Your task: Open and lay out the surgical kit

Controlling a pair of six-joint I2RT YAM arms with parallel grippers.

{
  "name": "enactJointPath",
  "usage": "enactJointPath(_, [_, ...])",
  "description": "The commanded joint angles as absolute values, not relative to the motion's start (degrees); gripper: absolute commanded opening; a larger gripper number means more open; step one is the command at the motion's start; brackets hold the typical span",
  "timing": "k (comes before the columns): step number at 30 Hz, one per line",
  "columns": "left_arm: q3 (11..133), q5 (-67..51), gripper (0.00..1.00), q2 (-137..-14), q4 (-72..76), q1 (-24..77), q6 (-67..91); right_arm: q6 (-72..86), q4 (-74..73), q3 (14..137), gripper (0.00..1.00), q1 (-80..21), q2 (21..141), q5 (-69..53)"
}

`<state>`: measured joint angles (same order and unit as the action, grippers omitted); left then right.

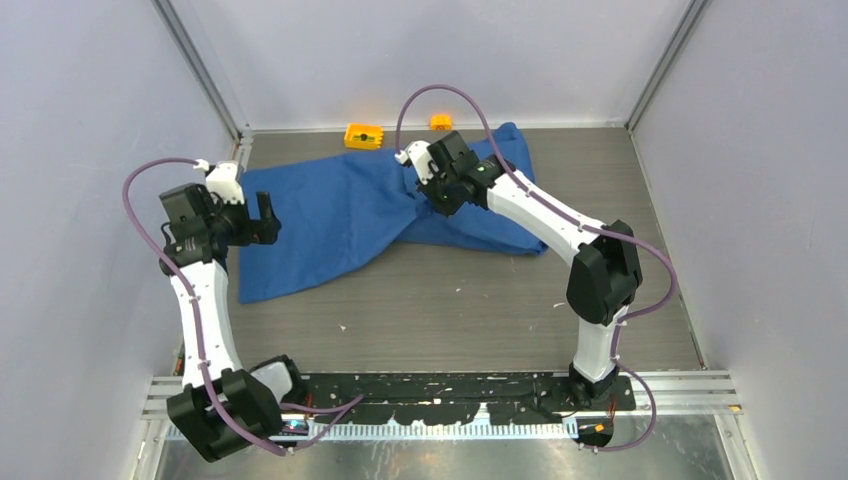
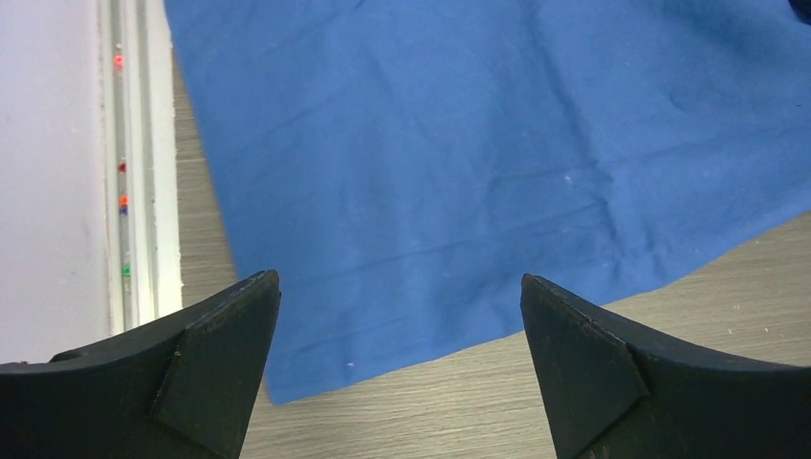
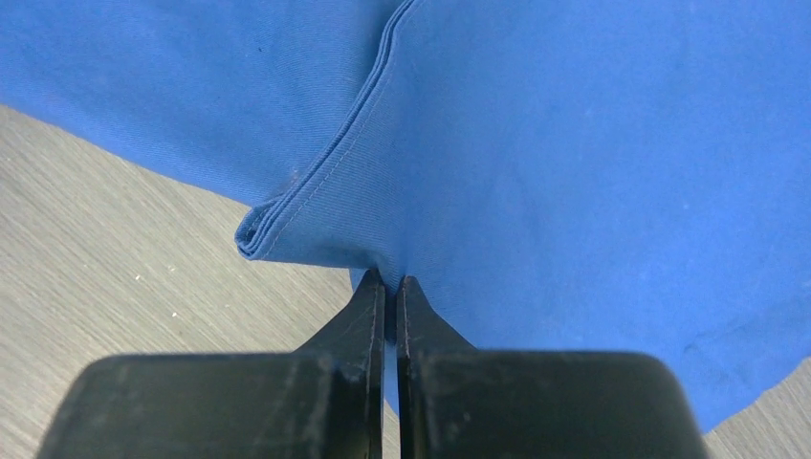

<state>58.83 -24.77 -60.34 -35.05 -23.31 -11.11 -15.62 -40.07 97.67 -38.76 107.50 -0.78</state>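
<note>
The large blue cloth wrap (image 1: 340, 215) lies spread across the back half of the table, twisted and bunched near its middle. My right gripper (image 1: 425, 195) is shut on a fold of the blue cloth (image 3: 536, 163), pinching it by a hemmed edge (image 3: 316, 177) a little above the table. My left gripper (image 1: 266, 215) is open and empty over the cloth's left part (image 2: 459, 163), near its front left corner (image 2: 287, 387). The steel mesh basket, solid tray, scissors, forceps and white-green packets are out of view.
Two small orange blocks (image 1: 363, 135) (image 1: 441, 122) sit by the back wall behind the cloth. A metal rail (image 2: 134, 191) runs along the left wall. Bare grey table (image 1: 450, 310) lies in front of the cloth.
</note>
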Motion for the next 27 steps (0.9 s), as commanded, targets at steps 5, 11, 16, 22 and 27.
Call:
enactJointPath(5, [57.65, -23.25, 1.0, -64.91, -35.58, -18.5, -17.12, -13.54, -41.48, 97.25, 0.06, -38.49, 105.94, -4.4])
enactJointPath(11, [56.57, -19.51, 1.0, -66.36, -34.91, -16.15, -18.34, -13.12, -42.01, 96.96, 0.12, -38.41, 106.71, -6.27])
enactJointPath(16, [56.69, -19.35, 1.0, -66.27, -34.56, -15.61, -18.17, -12.84, -42.01, 96.9, 0.16, -38.17, 107.46, -7.87])
enactJointPath(22, [56.86, -19.08, 1.0, -66.01, -34.54, -15.41, -18.21, -12.48, -42.01, 97.37, 0.18, -38.05, 108.65, -8.98])
enactJointPath(27, [56.85, -18.75, 1.0, -65.83, -34.63, -15.22, -18.7, -12.17, -42.1, 97.86, 0.21, -37.67, 109.24, -9.97])
